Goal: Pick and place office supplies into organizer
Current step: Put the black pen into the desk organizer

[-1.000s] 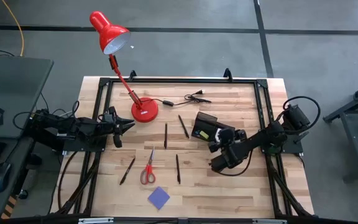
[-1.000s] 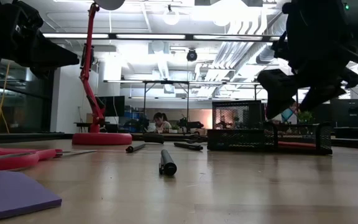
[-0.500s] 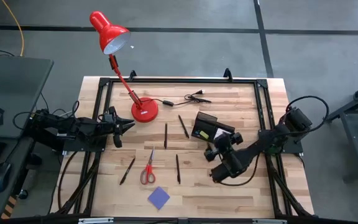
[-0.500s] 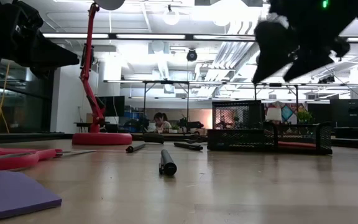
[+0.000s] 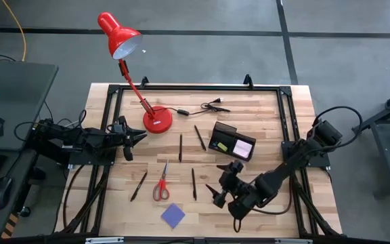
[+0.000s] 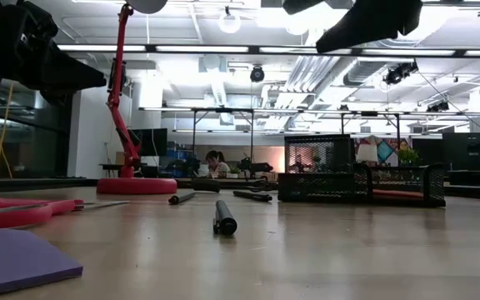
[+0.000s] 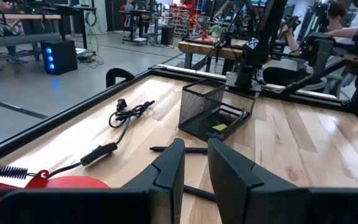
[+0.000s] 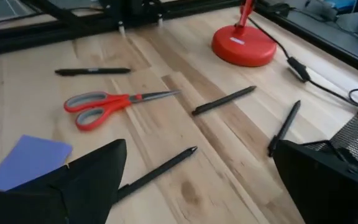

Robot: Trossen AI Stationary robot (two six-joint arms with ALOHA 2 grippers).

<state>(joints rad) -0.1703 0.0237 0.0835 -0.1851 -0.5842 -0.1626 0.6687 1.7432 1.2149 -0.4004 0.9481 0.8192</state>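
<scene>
The right gripper (image 5: 220, 192), fingers wide apart and empty, hovers above the bench (image 5: 269, 122) at three o'clock of the scissors (image 5: 161, 183). The organizer (image 5: 231, 142) sits at one o'clock. The left gripper (image 5: 135, 137) waits, fingers nearly together.

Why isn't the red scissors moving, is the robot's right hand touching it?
Apart. The high view shows bare wood and a pen between the scissors and the right gripper, whose fingers are open and empty.
</scene>
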